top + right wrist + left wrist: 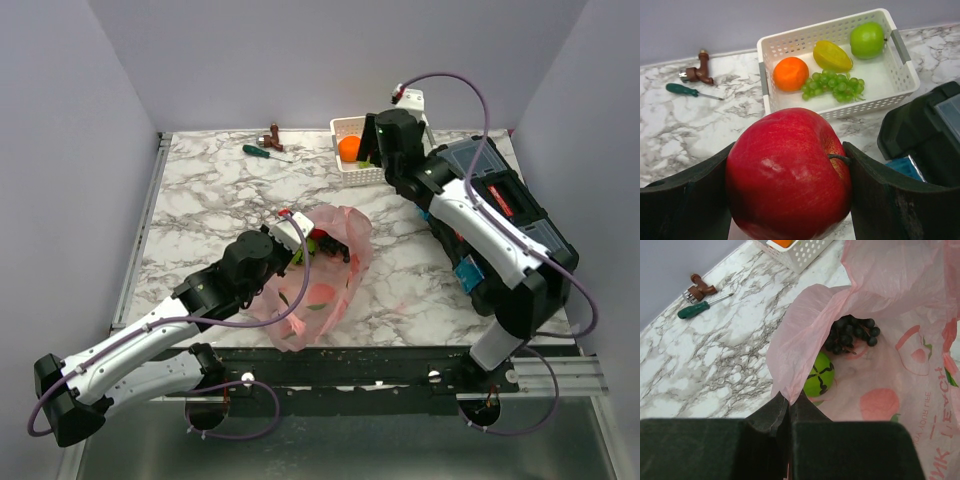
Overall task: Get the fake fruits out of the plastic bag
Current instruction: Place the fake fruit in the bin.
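The pink plastic bag lies mid-table with its mouth open. My left gripper is shut on the bag's rim and holds it up; in the top view it is at the bag's back-left edge. Inside the bag I see a dark grape bunch and a green fruit. My right gripper is shut on a red apple, just in front of the white basket. The basket holds an orange, a star fruit, a green apple and green grapes.
A green-handled screwdriver and a small brown fitting lie at the back of the table. A dark toolbox sits along the right side under my right arm. The basket stands at the back right.
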